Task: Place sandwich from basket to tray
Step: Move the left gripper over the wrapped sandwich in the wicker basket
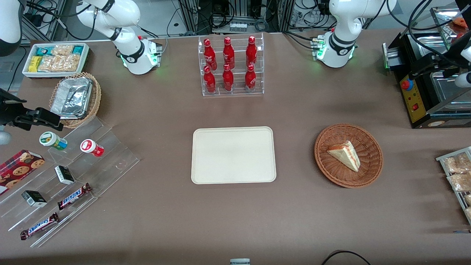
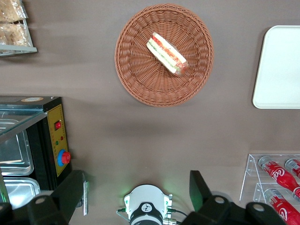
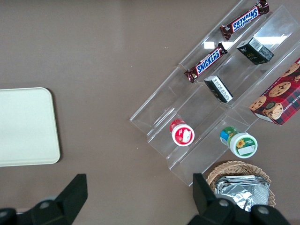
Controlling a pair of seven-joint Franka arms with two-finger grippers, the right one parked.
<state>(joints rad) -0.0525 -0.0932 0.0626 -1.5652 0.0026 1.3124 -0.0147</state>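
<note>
The sandwich (image 1: 344,154), a white wedge with red and green filling, lies in the reddish-brown wicker basket (image 1: 331,173) toward the working arm's end of the table. Both also show in the left wrist view, the sandwich (image 2: 167,53) inside the basket (image 2: 140,79). The cream-white tray (image 1: 233,154) lies bare at the table's middle, beside the basket; its edge shows in the left wrist view (image 2: 281,65) and the right wrist view (image 3: 23,126). The left gripper (image 1: 423,65) hangs high over the black machine, farther from the front camera than the basket. It is open and holds nothing (image 2: 136,194).
A clear rack of red bottles (image 1: 231,66) stands farther back than the tray. A black machine with a red button (image 1: 419,95) stands near the gripper. A wire rack of snack packets (image 1: 458,176) lies beside the basket. A clear stepped shelf of snacks (image 1: 73,165) lies toward the parked arm's end.
</note>
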